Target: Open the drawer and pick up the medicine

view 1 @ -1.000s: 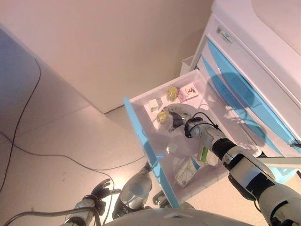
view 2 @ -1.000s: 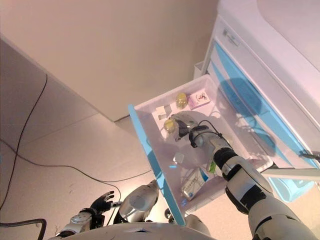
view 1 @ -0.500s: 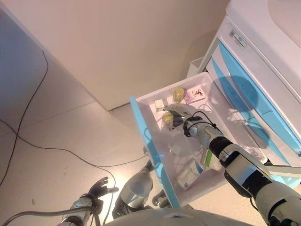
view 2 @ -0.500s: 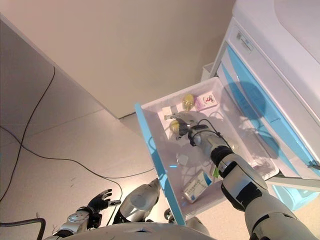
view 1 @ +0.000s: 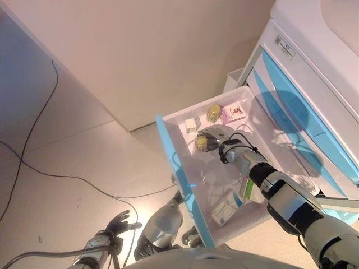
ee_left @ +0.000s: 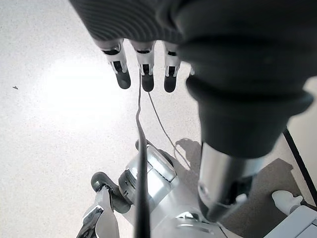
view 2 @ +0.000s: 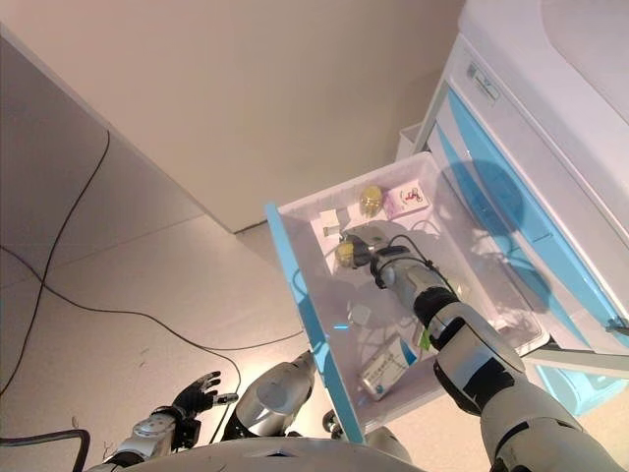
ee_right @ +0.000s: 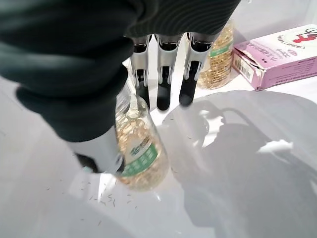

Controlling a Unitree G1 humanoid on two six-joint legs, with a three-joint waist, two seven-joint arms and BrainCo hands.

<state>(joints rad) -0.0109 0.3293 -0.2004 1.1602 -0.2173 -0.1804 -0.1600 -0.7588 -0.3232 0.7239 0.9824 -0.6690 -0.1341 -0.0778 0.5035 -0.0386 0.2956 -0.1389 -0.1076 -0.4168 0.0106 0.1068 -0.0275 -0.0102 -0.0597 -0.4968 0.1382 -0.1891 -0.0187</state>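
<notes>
From the left eye view, the drawer [view 1: 168, 147] stands pulled out, and the right hand [view 1: 213, 137] reaches into it. A bottle of yellow capsules [view 1: 201, 143] sits against the thumb side of that hand. A second bottle [view 1: 213, 113] and a pink box [view 1: 233, 111] lie beyond the fingertips, near the drawer's far wall. The left hand [view 1: 119, 223] hangs low over the floor, well apart from the drawer, so the right hand is by far the nearer.

The right eye view shows the same layout.

In the left wrist view, the left hand's fingers [ee_left: 143, 69] are relaxed and hold nothing.

In the right wrist view, the bottle lies between the thumb [ee_right: 99, 144] and the fingers [ee_right: 166, 74], touching the thumb, its long axis running roughly along the fingers. The fingers stretch nearly straight past it. They do not appear to be wrapped around the bottle, though the hand's cover hides part of the contact.
</notes>
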